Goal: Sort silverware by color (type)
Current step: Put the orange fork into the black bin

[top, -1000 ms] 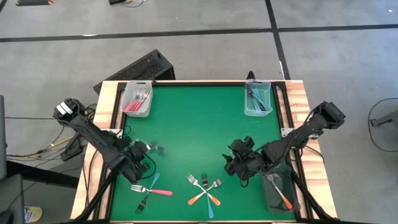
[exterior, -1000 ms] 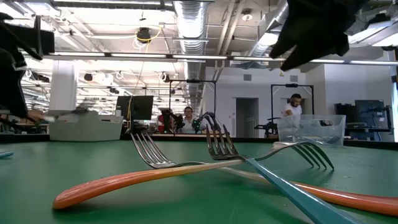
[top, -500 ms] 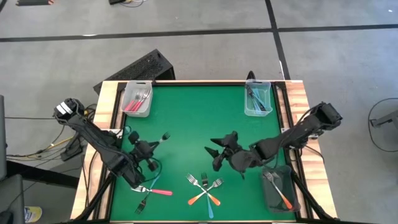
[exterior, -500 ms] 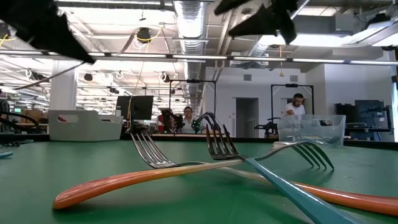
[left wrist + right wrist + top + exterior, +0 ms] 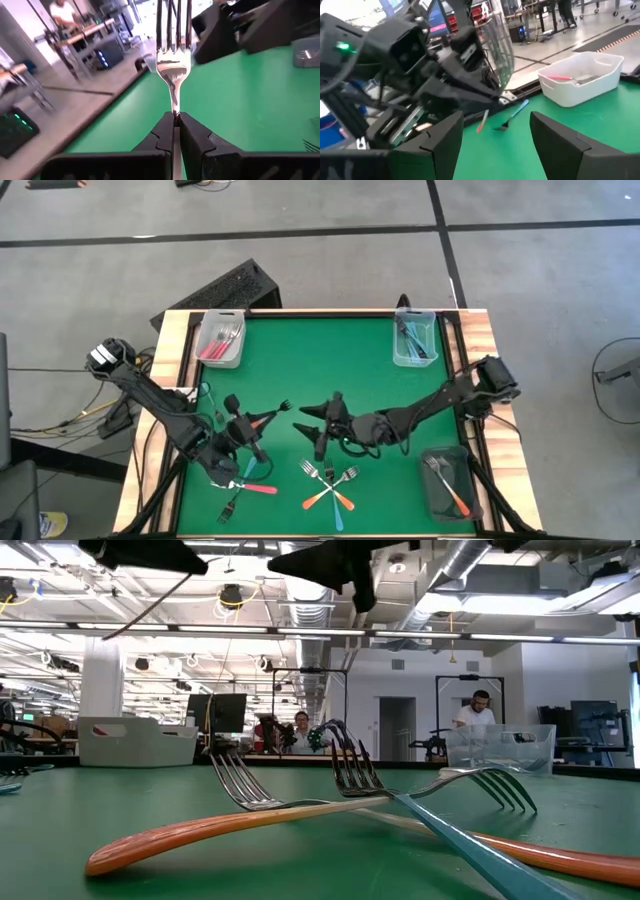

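My left gripper (image 5: 260, 419) hovers over the table's near left part, shut on a metal-tined fork (image 5: 173, 55) whose tines (image 5: 283, 406) point toward the table's right. Its handle is partly hidden between the fingers. My right gripper (image 5: 312, 428) stands open just right of those tines, pointing left at them, with nothing between its fingers (image 5: 445, 142). Crossed orange- and blue-handled forks (image 5: 330, 484) lie on the mat near the front edge. Below my left arm, a pink-handled fork (image 5: 256, 488) and a blue-handled one (image 5: 250, 468) with dark tines (image 5: 229, 507) also lie on the mat. My left gripper pinches the fork's thin neck (image 5: 174, 107), just behind the tine head, between its two fingers. The fingers lie along the fork and point almost level toward the table's right. The fork sticks straight out past the fingertips, lifted clear of the mat.
A clear bin (image 5: 220, 340) with pink-handled forks stands at the far left corner, and a clear bin (image 5: 415, 340) with blue-handled forks at the far right. A dark bin (image 5: 447, 484) with an orange-handled fork sits at the near right. The green mat's middle (image 5: 320, 360) is bare.
My left gripper has risen and tipped from pointing down to nearly level, carrying the fork up and toward the table's middle. My right gripper has travelled from beside the near right bin toward the table's left, tipping up to level, and has stayed open.
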`<state>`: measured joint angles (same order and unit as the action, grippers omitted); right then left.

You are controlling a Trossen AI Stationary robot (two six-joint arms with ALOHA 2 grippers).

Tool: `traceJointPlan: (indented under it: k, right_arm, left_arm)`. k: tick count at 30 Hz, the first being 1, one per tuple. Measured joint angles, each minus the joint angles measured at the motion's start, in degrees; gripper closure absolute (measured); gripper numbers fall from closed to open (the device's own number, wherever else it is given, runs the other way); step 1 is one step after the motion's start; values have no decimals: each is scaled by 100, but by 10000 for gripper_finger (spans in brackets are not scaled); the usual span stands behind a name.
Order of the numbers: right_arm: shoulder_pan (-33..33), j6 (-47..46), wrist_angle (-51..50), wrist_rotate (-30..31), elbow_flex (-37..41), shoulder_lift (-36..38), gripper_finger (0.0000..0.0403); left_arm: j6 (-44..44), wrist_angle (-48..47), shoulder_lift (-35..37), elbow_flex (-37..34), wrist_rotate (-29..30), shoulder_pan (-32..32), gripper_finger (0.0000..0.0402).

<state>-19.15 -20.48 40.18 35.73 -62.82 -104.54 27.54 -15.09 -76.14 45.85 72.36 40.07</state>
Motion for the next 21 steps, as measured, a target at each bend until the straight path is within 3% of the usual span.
traceJointPlan:
  k: [5, 13, 17, 21]
  right_arm:
    - [104, 196, 233, -116, -92, -18, 147]
    - [171, 298, 168, -137, -90, -8, 159]
    - [201, 298, 94, -138, -88, -8, 223]
    - [201, 469, -49, -84, -88, -8, 337]
  left_arm:
    - [-754, 368, 0, 2, -150, -37, 401]
    - [-943, 443, 0, 0, -787, -105, 401]
    - [-1189, 659, 0, 0, -1145, -159, 401]
    - [-1162, 759, 0, -1, -1208, -218, 395]
